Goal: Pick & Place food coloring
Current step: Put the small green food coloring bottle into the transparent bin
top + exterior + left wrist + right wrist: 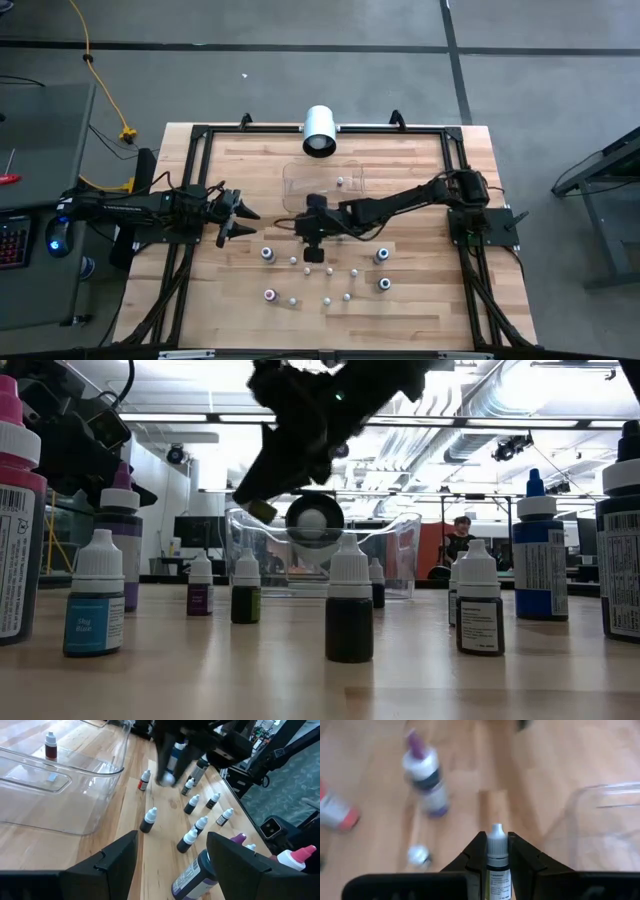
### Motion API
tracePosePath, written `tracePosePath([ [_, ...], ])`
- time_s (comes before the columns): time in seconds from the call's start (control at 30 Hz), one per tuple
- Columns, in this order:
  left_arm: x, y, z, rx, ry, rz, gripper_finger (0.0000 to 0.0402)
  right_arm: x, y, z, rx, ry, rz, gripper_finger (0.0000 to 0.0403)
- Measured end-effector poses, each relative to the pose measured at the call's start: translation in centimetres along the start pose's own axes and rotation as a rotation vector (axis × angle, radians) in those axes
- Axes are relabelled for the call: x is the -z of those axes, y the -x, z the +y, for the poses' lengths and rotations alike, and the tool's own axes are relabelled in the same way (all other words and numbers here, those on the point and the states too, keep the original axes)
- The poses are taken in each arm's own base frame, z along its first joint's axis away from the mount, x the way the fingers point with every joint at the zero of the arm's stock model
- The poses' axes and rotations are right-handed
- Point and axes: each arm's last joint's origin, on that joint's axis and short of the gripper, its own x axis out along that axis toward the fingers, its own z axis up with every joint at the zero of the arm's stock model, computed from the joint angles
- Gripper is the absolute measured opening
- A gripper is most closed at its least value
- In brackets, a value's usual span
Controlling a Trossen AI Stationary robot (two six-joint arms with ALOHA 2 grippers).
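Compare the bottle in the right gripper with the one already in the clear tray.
The held bottle is clamped between the right gripper's fingers, lifted off the table; the tray bottle stands free and upright on the floor of the clear tray. The held bottle is still outside the tray, near its edge; the tray bottle sits inside, alone. Both are small dropper bottles with white caps.

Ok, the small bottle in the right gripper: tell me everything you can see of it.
The small bottle has a white ribbed cap with a narrow dropper tip and a dark body bearing a pale printed label. It looks like plastic. It stands upright along the right gripper, whose two dark fingers clamp it from both sides just below the cap. In the right wrist view it sits over bare wooden table, close to the edge of the clear tray. Its lower part is out of frame.
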Motion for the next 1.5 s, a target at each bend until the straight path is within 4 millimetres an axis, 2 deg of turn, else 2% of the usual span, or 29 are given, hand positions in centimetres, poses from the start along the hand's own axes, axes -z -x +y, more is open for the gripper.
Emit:
tracePosePath([
  [0.17, 0.0, 0.0, 0.0, -0.001, 0.0, 0.0, 0.0234, 2.1, 2.1, -1.2, 0.185, -0.103, -0.12, 0.0047],
  [0.37, 0.0, 0.0, 0.0, -0.002, 0.0, -0.001, 0.0234, 2.3, 5.3, -2.6, 0.364, -0.165, -0.247, 0.0047],
  [0.57, 0.0, 0.0, 0.0, -0.002, 0.0, -0.001, 0.0234, 3.5, 5.3, -4.2, 0.415, -0.33, -0.402, 0.0047],
  [0.8, 0.0, 0.0, 0.0, -0.002, 0.0, -0.001, 0.0234, 4.0, 3.8, -6.1, 0.439, -0.386, -0.47, 0.0047],
  [1.1, 0.0, 0.0, 0.0, -0.001, 0.0, -0.001, 0.0234, 3.2, -0.7, -7.7, 0.453, -0.399, -0.462, 0.0047],
  [1.23, 0.0, 0.0, 0.0, -0.003, 0.0, -0.001, 0.0234, 3.8, -2.6, -8.4, 0.472, -0.415, -0.451, 0.0047],
  [1.5, 0.0, 0.0, 0.0, -0.007, 0.0, -0.002, 0.0234, 4.6, -4.6, -9.4, 0.487, -0.479, -0.439, 0.0047],
])
